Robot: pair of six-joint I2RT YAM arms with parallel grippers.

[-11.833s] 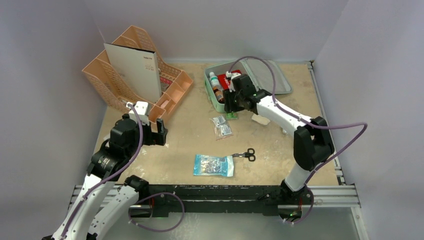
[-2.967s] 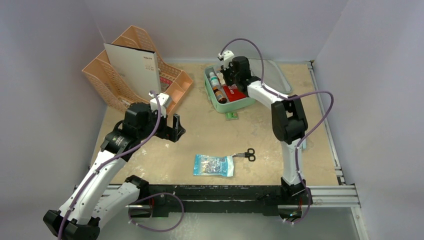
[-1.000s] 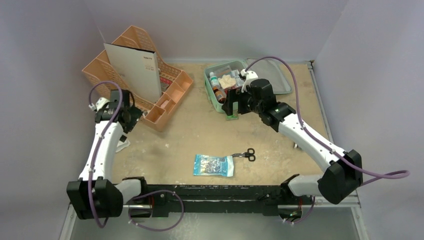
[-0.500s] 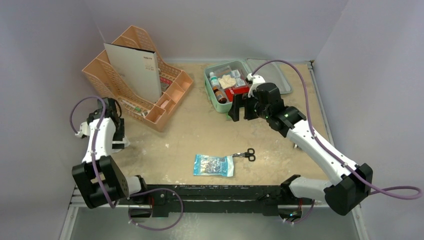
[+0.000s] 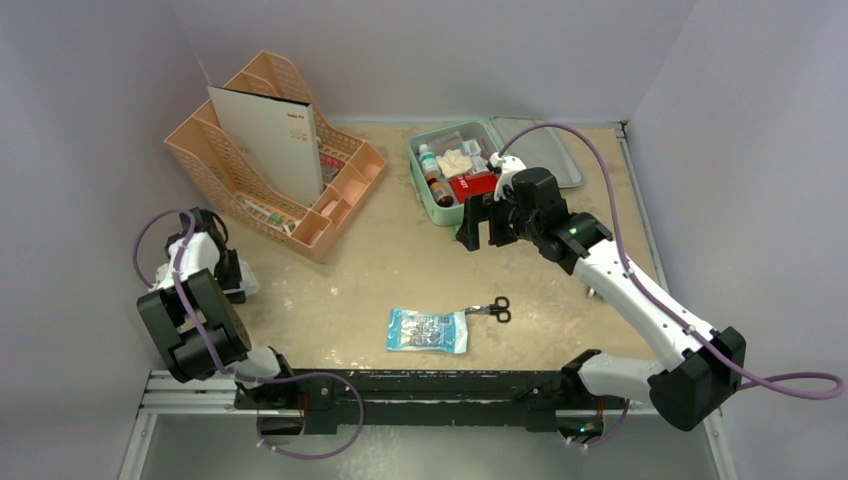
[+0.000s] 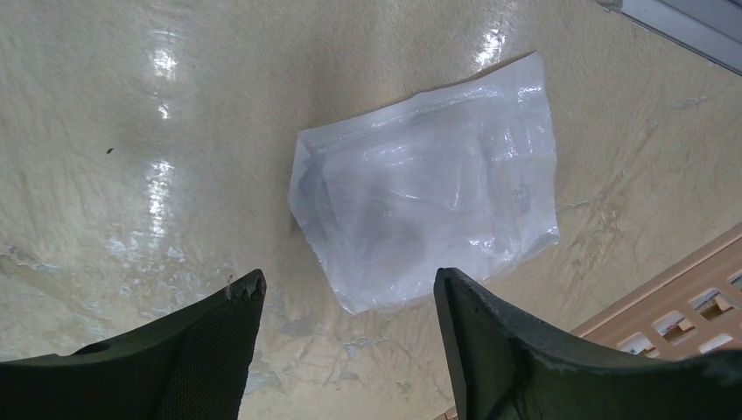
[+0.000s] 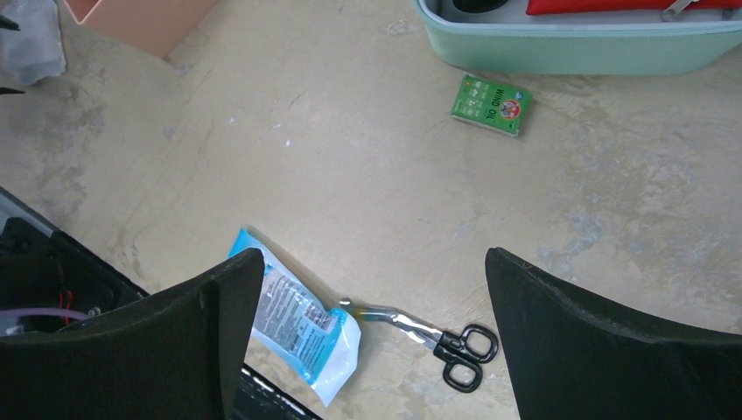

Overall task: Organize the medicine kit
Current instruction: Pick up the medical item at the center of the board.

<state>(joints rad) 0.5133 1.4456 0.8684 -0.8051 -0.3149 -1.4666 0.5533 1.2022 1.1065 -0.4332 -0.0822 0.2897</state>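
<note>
The small green box (image 7: pixel 492 104) is showing letters like "MIND OI". Print on the blue packet (image 7: pixel 297 319) is blurring out.

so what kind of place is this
Probably a robot lab test cell: plain grey walls around a worn tabletop, two arms on a metal rail, and a medicine kit laid out as a prop.

Medicine kit (image 5: pixel 414 172) lies open, bottles (image 5: pixel 432 172) and red pouch (image 5: pixel 474 186) inside, grey-lined lid (image 5: pixel 555 160) flat to its right; right gripper (image 5: pixel 483 230) just nearward of it, jaws apart; scissors (image 5: pixel 492 309) and blue packet (image 5: pixel 428 331) well nearer; peach organizer (image 5: pixel 280 150) to its left.
</note>
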